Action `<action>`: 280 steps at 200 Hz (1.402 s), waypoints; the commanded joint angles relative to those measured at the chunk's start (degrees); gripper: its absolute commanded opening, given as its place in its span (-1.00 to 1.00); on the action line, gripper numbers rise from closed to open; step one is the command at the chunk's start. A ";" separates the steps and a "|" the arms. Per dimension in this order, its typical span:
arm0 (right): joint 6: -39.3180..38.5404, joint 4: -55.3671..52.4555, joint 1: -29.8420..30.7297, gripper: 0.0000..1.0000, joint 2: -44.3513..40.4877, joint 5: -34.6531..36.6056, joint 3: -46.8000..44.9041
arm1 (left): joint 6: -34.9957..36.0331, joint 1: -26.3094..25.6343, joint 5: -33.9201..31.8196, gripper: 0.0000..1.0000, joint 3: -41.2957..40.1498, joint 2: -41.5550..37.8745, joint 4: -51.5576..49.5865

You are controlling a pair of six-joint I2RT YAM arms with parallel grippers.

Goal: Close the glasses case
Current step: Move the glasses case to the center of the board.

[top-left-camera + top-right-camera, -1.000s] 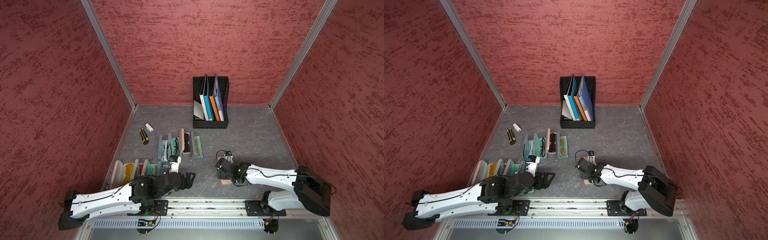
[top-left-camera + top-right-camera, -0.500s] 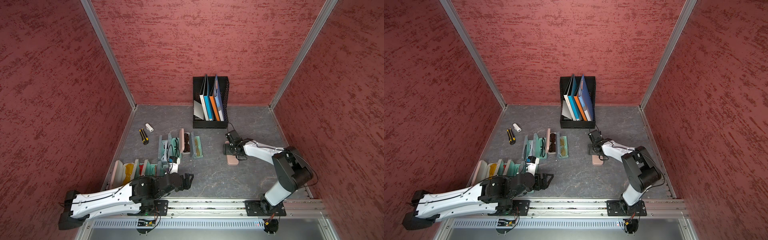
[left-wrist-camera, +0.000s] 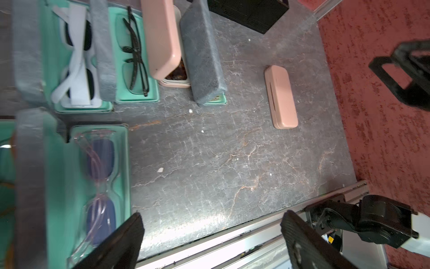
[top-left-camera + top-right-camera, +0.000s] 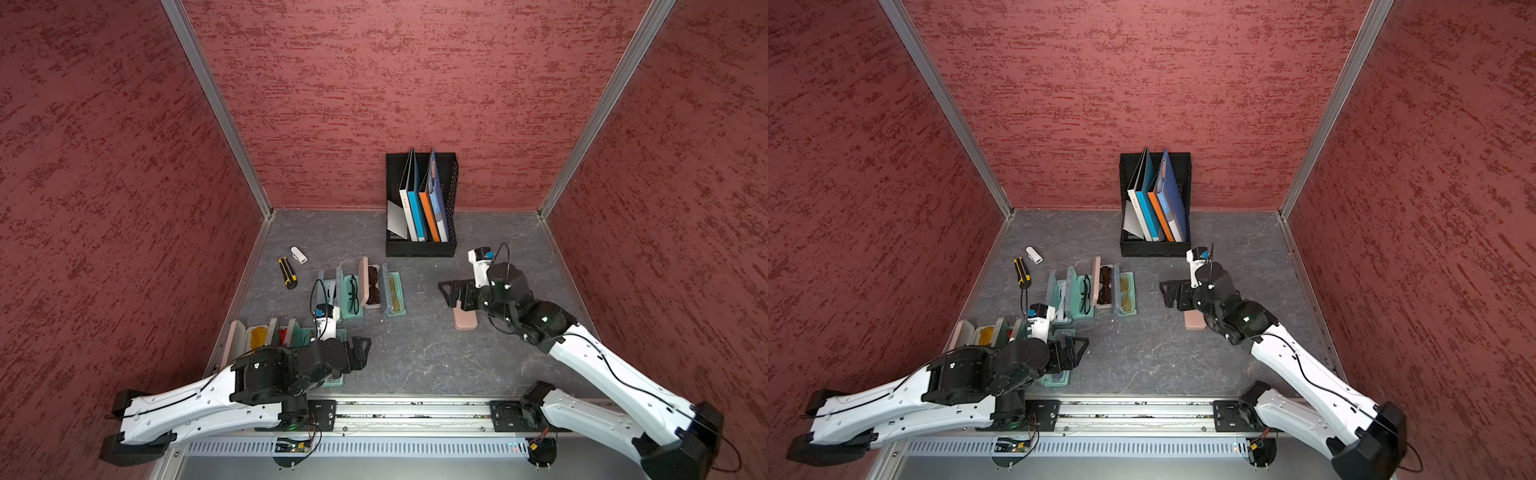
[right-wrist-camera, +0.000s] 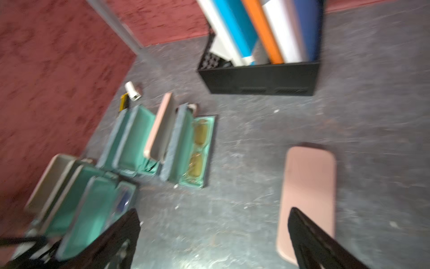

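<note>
Noted: pink case shifted back from front edge of worktop, now lying shut right of centre; right hand released, spread wide well above it; left hand spread, empty. Closing judged complete.

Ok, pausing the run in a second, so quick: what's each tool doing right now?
Left tool: open, holding nothing.
Right tool: open, holding nothing.

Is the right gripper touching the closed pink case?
Apart. The left wrist view shows the pink case lying alone, with bare table visible between it and the open right gripper.
</note>
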 commanded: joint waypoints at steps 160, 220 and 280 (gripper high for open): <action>15.28 17.32 24.68 0.95 12.60 2.12 -11.74 | -3.78 15.35 -1.87 0.38 5.64 23.30 -19.73; 15.90 14.59 24.67 0.97 6.97 3.42 -14.24 | 4.72 24.56 4.65 0.38 4.07 25.39 -12.07; 15.73 12.96 24.66 0.97 4.71 4.15 -15.82 | 7.06 26.78 9.93 0.27 -4.03 25.30 -3.05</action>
